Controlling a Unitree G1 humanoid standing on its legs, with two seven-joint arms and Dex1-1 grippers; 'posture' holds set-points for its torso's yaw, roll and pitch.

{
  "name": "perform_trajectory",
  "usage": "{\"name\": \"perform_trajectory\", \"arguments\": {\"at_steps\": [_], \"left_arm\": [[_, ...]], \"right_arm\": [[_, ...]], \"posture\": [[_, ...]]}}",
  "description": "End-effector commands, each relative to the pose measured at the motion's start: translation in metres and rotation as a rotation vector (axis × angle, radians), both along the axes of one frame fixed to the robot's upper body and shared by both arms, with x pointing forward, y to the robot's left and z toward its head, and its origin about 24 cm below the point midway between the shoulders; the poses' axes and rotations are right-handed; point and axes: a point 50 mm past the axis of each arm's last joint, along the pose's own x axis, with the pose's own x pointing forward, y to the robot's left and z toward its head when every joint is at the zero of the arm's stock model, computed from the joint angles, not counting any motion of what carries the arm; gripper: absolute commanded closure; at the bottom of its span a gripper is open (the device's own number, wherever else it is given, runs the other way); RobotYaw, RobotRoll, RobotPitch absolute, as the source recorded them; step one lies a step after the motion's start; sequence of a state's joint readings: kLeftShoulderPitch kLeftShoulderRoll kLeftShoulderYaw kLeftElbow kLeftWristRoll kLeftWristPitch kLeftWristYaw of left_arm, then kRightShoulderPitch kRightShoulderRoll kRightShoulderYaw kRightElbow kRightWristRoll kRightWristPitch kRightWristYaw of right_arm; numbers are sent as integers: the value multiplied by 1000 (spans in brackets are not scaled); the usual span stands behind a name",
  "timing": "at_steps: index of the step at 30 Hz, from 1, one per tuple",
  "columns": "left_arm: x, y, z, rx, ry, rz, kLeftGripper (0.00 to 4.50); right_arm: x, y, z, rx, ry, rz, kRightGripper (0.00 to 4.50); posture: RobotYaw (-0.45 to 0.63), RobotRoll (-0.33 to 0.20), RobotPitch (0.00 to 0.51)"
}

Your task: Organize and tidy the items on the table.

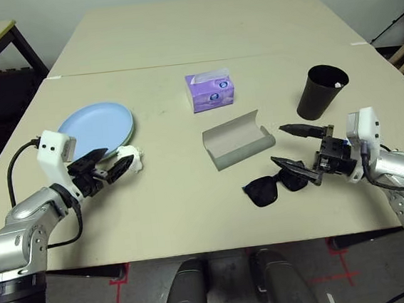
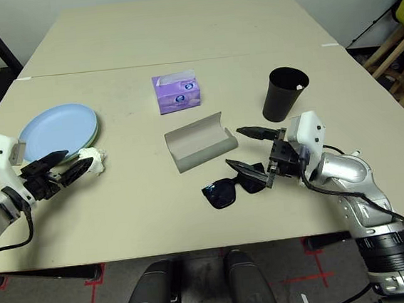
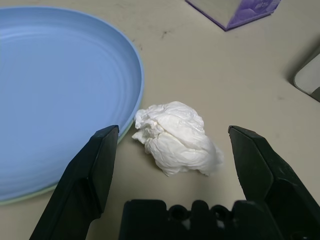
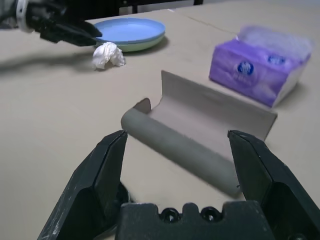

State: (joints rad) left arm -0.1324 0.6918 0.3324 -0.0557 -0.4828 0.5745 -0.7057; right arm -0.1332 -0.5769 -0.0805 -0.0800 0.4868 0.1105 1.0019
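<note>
While both claws stand spread wide and hold nothing, the grey glasses case (image 1: pixel 238 140) lies open and empty mid-table (image 1: pixel 193 209), and the one black cup (image 1: pixel 321 91) stands upright toward the right edge, with something pale inside that I cannot make out. Two plates are stacked near the left edge, the light blue plate (image 1: pixel 96 126) on the pale green plate (image 4: pixel 145 46), nothing on top. One tissue wad (image 3: pixel 176 138) lies just beside their rim, between the left gripper's (image 3: pixel 172 150) fingers. One pair of black sunglasses (image 1: pixel 273 185) lies toward the near edge, at the right gripper (image 1: pixel 294 146). One purple tissue box (image 1: pixel 210 90) sits behind the case.
</note>
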Motion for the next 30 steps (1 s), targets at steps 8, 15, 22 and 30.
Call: {"name": "perform_trajectory", "arguments": {"at_steps": [8,15,22,30], "left_arm": [[11,2,-9,-9,5,-19,31],[15,-3,-13,-10,21,-79,31],[18,-9,-14,-33,14,-124,31],[14,-6,-15,44,58,-161,404]], "right_arm": [[-3,1,-8,-6,-43,47,0],[-2,3,-1,21,-91,86,0],[-3,4,0,24,-99,89,0],[-3,8,3,27,-103,89,0]], "posture": [[80,0,122],[77,0,120],[67,0,119],[69,0,120]]}}
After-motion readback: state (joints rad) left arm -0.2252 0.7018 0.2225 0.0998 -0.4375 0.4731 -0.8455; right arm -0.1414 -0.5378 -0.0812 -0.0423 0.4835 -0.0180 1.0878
